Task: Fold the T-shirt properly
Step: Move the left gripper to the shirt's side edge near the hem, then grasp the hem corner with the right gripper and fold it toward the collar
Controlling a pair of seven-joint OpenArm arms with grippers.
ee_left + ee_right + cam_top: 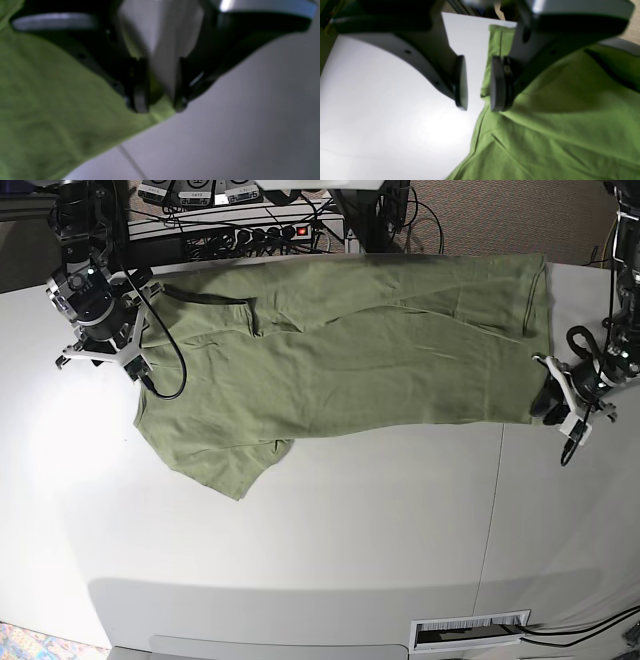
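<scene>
The left claw (162,108) is spread at a corner of the T-shirt (380,370); the right claw (478,107) is parted over its edge. The T-shirt is laid across the desk (330,550).

T-shirt (390,370) on the table (330,560), between 2 arms, 1 at each side.
</scene>
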